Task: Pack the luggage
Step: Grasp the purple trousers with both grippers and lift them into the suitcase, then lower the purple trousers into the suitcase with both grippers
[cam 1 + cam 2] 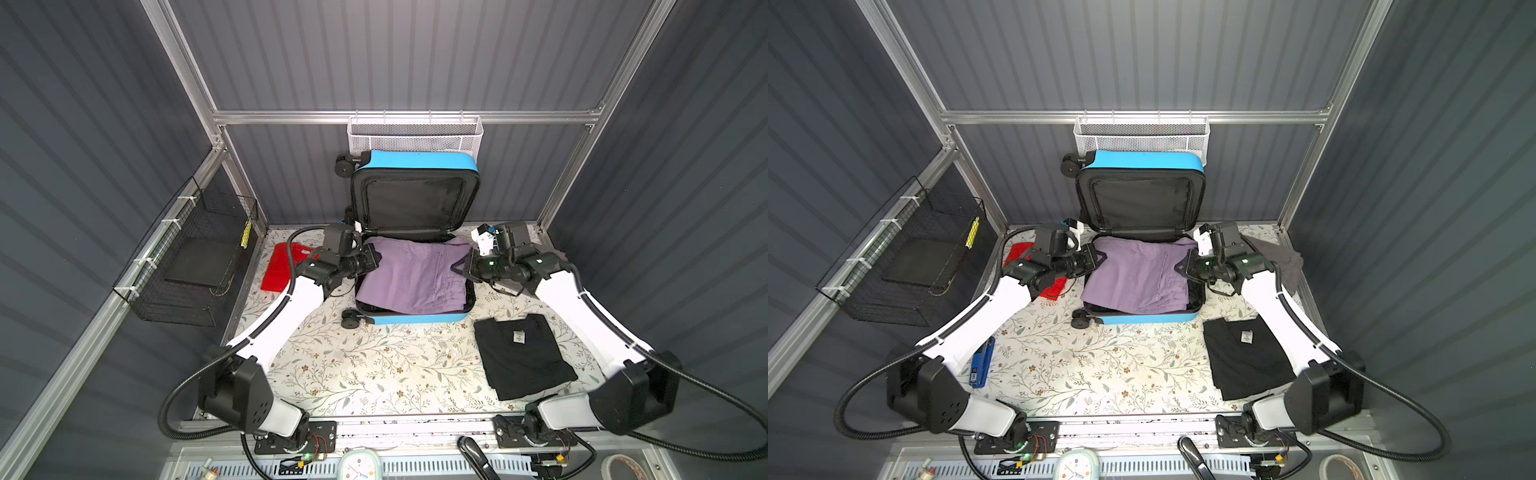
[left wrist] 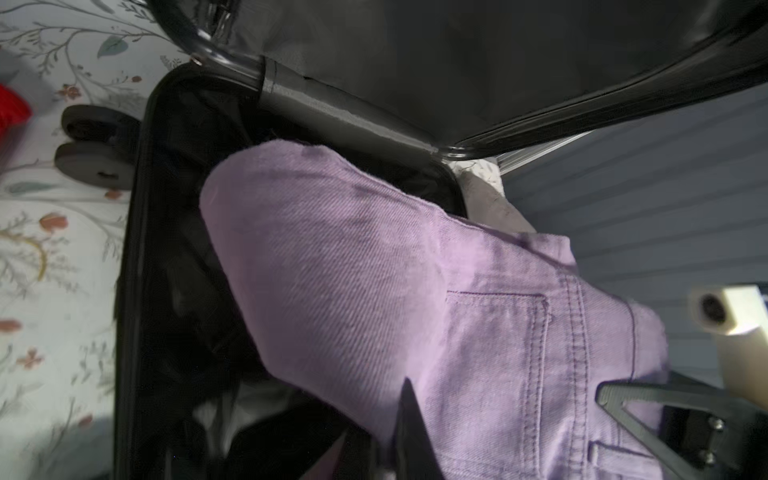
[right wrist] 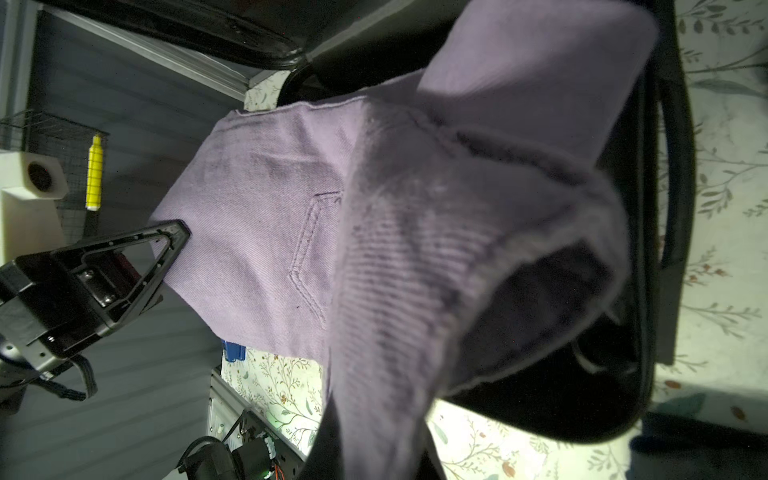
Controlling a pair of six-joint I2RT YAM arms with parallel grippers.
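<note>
- My left gripper [image 1: 375, 258] is pinched together on the left edge of the purple trousers [image 1: 415, 274]. In the left wrist view the denim runs down onto my fingers [image 2: 409, 419].
- My right gripper [image 1: 460, 266] is clamped on the opposite edge, and in the right wrist view the cloth bunches straight into it.
- Between my 2 grips the trousers span the lower half of the luggage [image 1: 415, 321]. They sit toward its left side: cloth covers the left rim, while a strip of black lining shows on the right.
- The luggage lies open at the back middle of the floral table [image 1: 374, 365], with its lid upright against the white mesh basket [image 1: 415, 133].
- A black shirt [image 1: 519, 357] near my right arm and a red garment [image 1: 277, 270] by my left arm both lie outside the case.
- Risk: if I let go now, the overhanging left edge may stay on the rim and foul the closing lid.
- Risk: if the 2 grips release unevenly, the fold could drag sideways or come undone.
- Risk: pushing down near the hinge could knock the lid forward onto my wrists.
</note>
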